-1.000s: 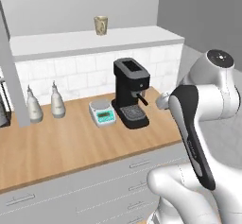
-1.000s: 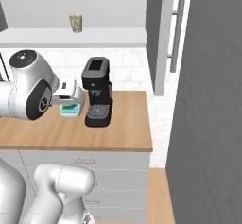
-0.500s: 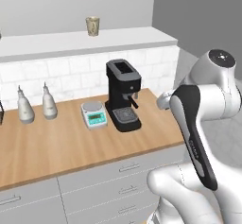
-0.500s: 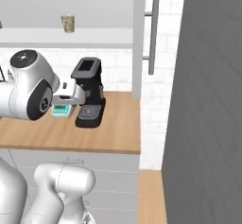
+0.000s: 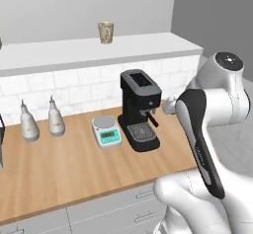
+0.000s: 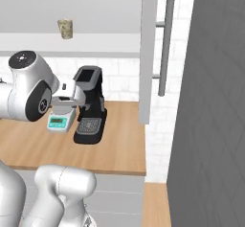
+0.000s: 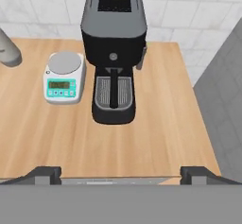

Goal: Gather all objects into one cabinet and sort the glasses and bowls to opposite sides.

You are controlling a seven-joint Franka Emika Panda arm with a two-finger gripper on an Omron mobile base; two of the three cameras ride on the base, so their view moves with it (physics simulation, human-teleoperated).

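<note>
One beige speckled cup (image 5: pixel 105 32) is standing upright on the white shelf board (image 5: pixel 94 50) above the tiled backsplash (image 5: pixel 74 87); in the right base view we are seeing the same cup (image 6: pixel 65 28) well left of the tall grey panel w/ bar handle (image 6: pixel 165 46). We are holding the gripper (image 7: pixel 120 173) above the front edge of the wooden counter (image 5: pixel 59 169), fingers spread wide apart w/ nothing between them, both dark fingertips (image 7: pixel 40 175) showing at the bottom of the hand view. We are looking down on a black coffee machine (image 7: pixel 113 43) standing against the backsplash, its drip tray facing us. A small kitchen scale (image 7: pixel 63 77) w/ teal front is sitting just beside the machine on its left, apart from it. Two white pear-shaped bottles (image 5: pixel 28 124) are standing near the wall, further left of the scale, in the left base view. Grey drawer fronts (image 5: pixel 113 211) are running below the counter.
</note>
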